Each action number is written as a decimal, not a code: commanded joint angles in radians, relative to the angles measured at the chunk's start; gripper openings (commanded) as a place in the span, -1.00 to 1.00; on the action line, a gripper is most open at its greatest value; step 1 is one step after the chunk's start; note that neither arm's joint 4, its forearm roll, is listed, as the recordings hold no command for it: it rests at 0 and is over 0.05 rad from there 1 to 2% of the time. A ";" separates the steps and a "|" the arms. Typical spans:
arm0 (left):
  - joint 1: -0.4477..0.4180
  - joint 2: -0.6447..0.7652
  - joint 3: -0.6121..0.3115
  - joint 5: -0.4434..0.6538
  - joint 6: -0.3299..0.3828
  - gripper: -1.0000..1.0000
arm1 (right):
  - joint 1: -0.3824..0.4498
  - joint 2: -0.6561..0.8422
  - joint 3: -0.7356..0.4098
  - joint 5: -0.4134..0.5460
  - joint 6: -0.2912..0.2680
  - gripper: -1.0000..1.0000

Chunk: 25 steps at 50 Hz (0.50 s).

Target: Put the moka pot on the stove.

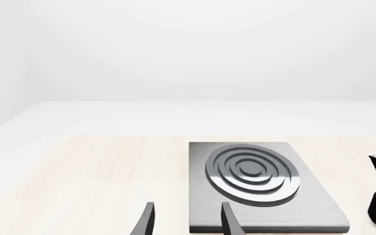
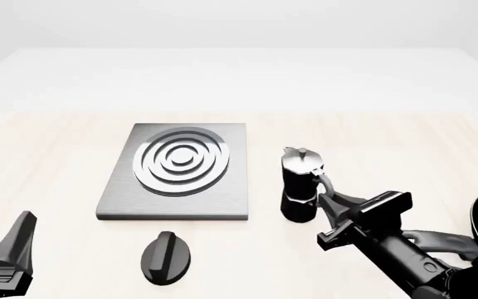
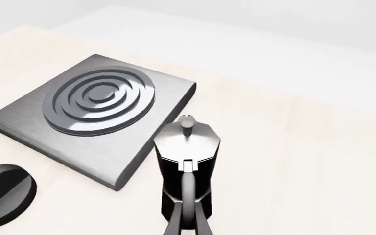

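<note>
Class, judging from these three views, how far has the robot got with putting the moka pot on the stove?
Done: the right gripper has reached the moka pot and sits at its handle. In hand: the grasp, though whether the fingers have closed is unclear. Left: lifting the pot, which stands on the table right of the stove, onto the bare burner. The left gripper waits open.

The stove (image 2: 222, 202) presents a brushed grey metal slab; its burner rings alternate polished silver and dark matt. The moka pot (image 2: 300, 193) has a glossy black faceted body and satin silver lid. The table (image 2: 56, 162) shows pale, matt wood grain. The oval knob (image 2: 166, 256) looks like semi-gloss black plastic.
</note>
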 commanded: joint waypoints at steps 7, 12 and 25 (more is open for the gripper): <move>0.000 0.000 0.000 0.000 0.000 1.00 | -0.004 -0.200 0.028 0.116 -0.012 -1.00; 0.000 0.000 0.000 0.000 0.000 1.00 | -0.006 -0.245 0.034 0.145 -0.015 -1.00; 0.000 0.000 0.000 0.000 0.000 1.00 | -0.009 -0.376 0.000 0.265 -0.025 -1.00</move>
